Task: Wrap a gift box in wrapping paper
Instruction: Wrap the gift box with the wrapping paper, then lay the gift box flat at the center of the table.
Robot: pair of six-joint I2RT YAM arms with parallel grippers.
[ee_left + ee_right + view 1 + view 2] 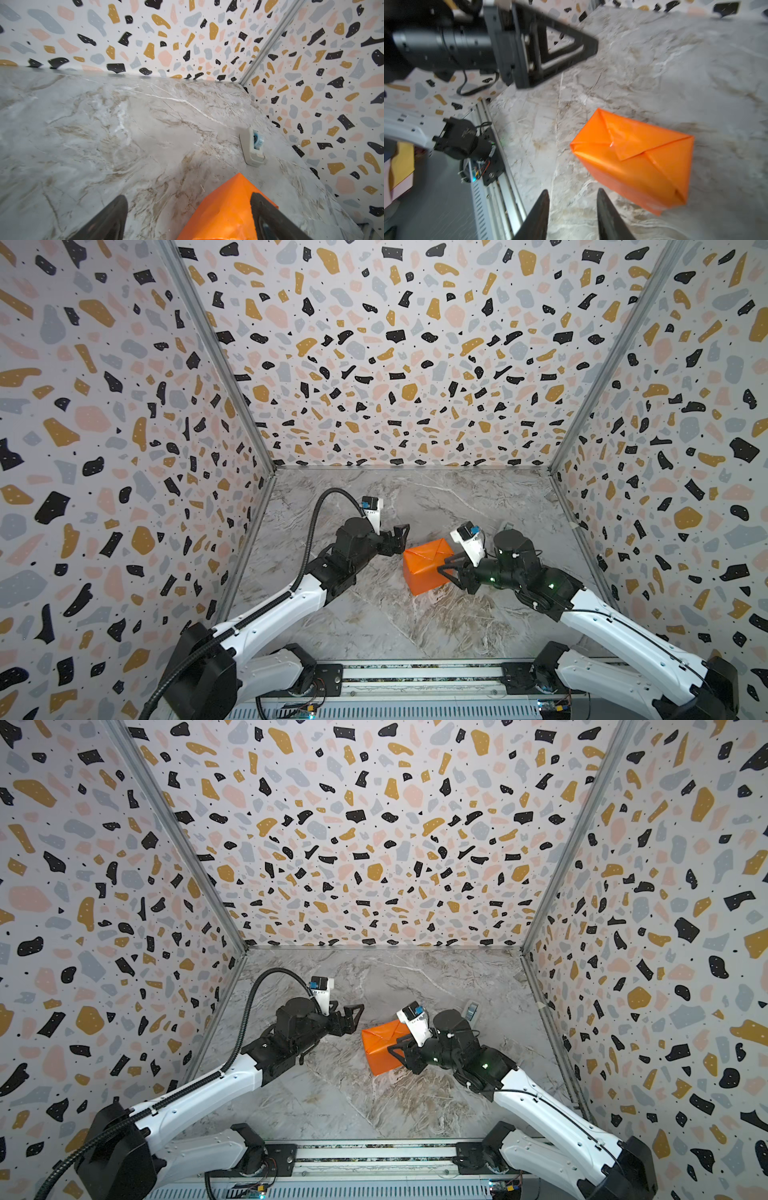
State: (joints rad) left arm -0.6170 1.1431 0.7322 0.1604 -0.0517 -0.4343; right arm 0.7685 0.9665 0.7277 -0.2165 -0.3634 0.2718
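Orange wrapping paper (426,568) hides the gift box completely, flaps folded shut, in the middle of the table (374,626). We judge wrapping essentially done. Left jaws gape wide, right jaws stand partly open, both empty, near the table's middle.

Top views: high above the front edge, looking down across the whole desk (374,497). Wrist views: low, close; both share the wrapping paper (224,212).

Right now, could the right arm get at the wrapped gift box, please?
Probably yes: the wrapped gift box lies just beside the right fingers, which stand apart and empty, with only bare table between them.
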